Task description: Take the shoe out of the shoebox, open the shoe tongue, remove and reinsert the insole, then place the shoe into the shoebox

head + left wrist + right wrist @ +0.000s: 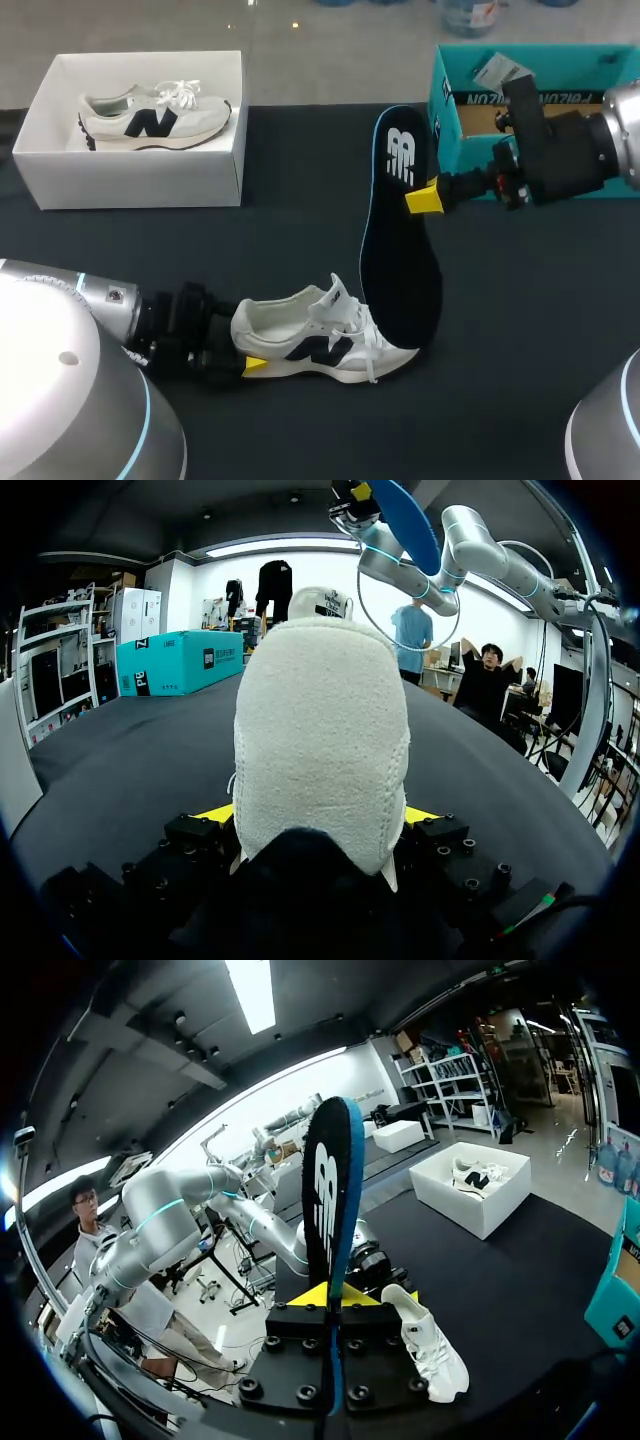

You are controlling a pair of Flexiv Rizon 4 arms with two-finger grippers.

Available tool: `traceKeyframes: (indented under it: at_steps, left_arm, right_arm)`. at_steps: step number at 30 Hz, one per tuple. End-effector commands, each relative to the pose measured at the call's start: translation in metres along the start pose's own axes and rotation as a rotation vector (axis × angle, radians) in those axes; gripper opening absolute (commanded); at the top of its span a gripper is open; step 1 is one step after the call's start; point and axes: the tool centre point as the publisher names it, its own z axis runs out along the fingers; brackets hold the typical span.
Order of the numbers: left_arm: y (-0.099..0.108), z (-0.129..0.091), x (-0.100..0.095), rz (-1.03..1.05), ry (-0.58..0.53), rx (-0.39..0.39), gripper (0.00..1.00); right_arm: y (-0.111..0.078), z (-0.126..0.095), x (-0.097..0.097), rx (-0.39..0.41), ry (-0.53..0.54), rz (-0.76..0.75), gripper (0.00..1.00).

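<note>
Shoebox (140,182) upper left, twin shoe (150,115) inside, left clear for the return | lower left: my left gripper (248,348) clenched on the shoe (320,345) at its heel, I'd say to anchor it | centre: insole (400,270) upright, lower end at the shoe's opening | right: my right gripper (425,197) pinching its upper edge, letting me steer it.
</note>
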Motion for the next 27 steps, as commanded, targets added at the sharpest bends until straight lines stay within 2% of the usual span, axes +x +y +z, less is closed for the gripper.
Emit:
traceKeyframes:
  at_steps: [1, 5, 7, 8, 10, 11, 12, 20, 27]
  left_arm:
    - [0.000, 0.001, 0.001, 0.000, -0.001, -0.002, 0.00]
    - [0.000, 0.001, 0.001, 0.000, -0.001, -0.002, 0.00]
    - [0.000, 0.001, 0.001, 0.000, -0.001, -0.002, 0.20]
    - [0.000, 0.001, 0.001, 0.000, -0.001, -0.002, 0.24]
    - [0.000, 0.001, 0.001, 0.000, -0.001, -0.002, 0.42]
    - [0.000, 0.001, 0.001, 0.000, -0.001, -0.002, 0.89]
    - [0.000, 0.001, -0.001, -0.001, 0.002, -0.004, 1.00]
    - [-0.005, -0.002, -0.006, 0.012, 0.004, -0.074, 1.00]
    - [-0.013, -0.009, 0.000, 0.067, -0.012, -0.213, 1.00]
  right_arm:
    - [0.000, 0.003, -0.001, 0.002, -0.001, 0.001, 0.00]
    - [0.000, 0.003, -0.001, 0.002, -0.001, 0.001, 0.00]
    - [0.000, 0.003, -0.001, 0.002, -0.001, 0.001, 0.00]
    - [0.000, 0.003, -0.001, 0.002, -0.001, 0.001, 0.00]
    - [0.000, 0.003, -0.001, 0.002, -0.001, 0.001, 0.00]
    - [0.000, 0.003, -0.001, 0.002, -0.001, 0.001, 0.00]
    - [0.000, 0.003, -0.001, 0.002, -0.001, 0.001, 0.00]
    - [0.000, 0.003, -0.001, 0.002, -0.001, 0.001, 0.00]
    - [0.000, 0.003, -0.001, 0.002, -0.001, 0.001, 0.00]
